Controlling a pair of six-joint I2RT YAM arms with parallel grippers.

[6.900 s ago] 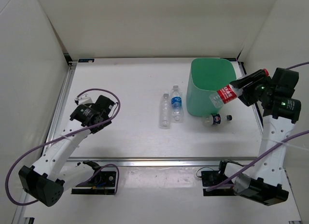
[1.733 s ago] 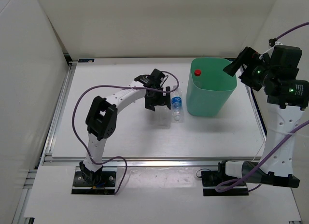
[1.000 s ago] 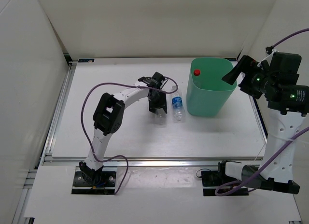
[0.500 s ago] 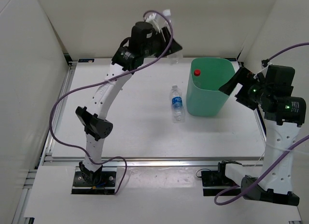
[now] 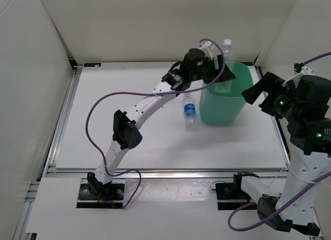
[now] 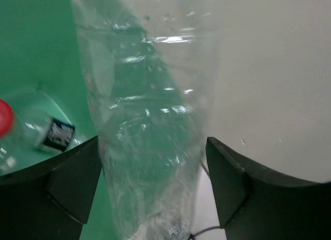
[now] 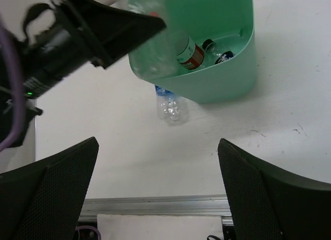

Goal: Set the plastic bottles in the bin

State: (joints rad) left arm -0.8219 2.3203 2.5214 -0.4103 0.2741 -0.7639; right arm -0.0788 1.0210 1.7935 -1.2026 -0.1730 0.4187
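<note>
Top view: the clear bottle (image 5: pixel 226 53) is at the left gripper (image 5: pixel 220 74), right over the opening of the bin (image 5: pixel 222 108), which stands near the tabletop's (image 5: pixel 129 141) far right corner. Let go here, the bottle should drop into the bin. The blue bottle (image 5: pixel 190 111) is left lying on the tabletop, just beside the bin's left wall. It is so near that the bin could be shoved when that one is picked up. The right gripper (image 5: pixel 254 92) is spread wide and empty, off the bin's right side.

Left wrist: the clear bottle (image 6: pixel 150 121) is seen between the fingers (image 6: pixel 72 183). How firmly it is pinched, if at all, cannot be told, and a slack hold could see it tip sideways. Down in the bin (image 6: pixel 31 43), the cap of the red bottle (image 6: pixel 2 118) and the label of the dark bottle (image 6: pixel 58 135) are made out.

Right wrist: two bottles are counted in the bin (image 7: pixel 222 85), the red bottle (image 7: pixel 189 55) and the dark bottle (image 7: pixel 220 53), side by side at the bottom. The clear bottle (image 7: pixel 150 48) is caught over the bin's opening, not yet inside. The blue bottle (image 7: pixel 169 106) is shown outside, against the wall. The right gripper (image 7: pixel 158 141) is seen spread wide, with nothing between its jaws.
</note>
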